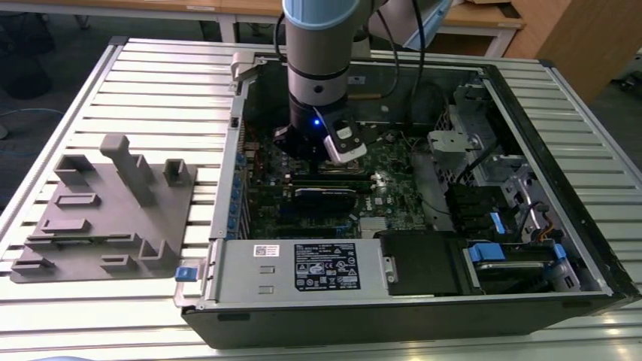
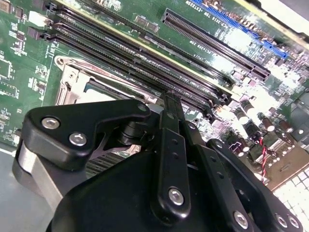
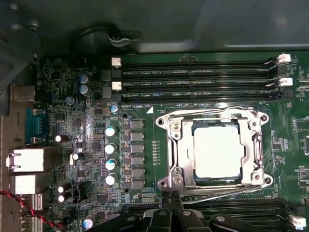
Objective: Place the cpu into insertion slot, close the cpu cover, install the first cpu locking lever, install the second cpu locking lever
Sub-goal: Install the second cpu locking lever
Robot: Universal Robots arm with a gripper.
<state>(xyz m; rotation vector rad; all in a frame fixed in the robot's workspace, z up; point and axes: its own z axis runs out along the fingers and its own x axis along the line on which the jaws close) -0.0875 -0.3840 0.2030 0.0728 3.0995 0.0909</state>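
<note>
The cpu (image 3: 216, 152) lies flat in the insertion slot (image 3: 166, 182), its pale metal top showing through the window of the cpu cover (image 3: 179, 145). The cover is down over it. A thin wire lever (image 3: 207, 109) runs along one side of the cover, and a second lever (image 3: 231, 194) runs along the opposite side. My gripper (image 3: 172, 197) is shut, its black fingertips together just outside the socket by that second lever. In the second wrist view the gripper (image 2: 169, 102) tip sits between the cover (image 2: 65, 77) and the memory slots. The exterior view shows the gripper (image 1: 319, 159) low inside the case.
Long black memory slots (image 3: 193, 77) flank the socket on two sides. A row of capacitors (image 3: 110, 145) stands beside it. The open computer case (image 1: 522, 113) walls in the board, with a power supply (image 1: 301, 267) at the front. A grey fixture (image 1: 110, 210) lies on the slatted table.
</note>
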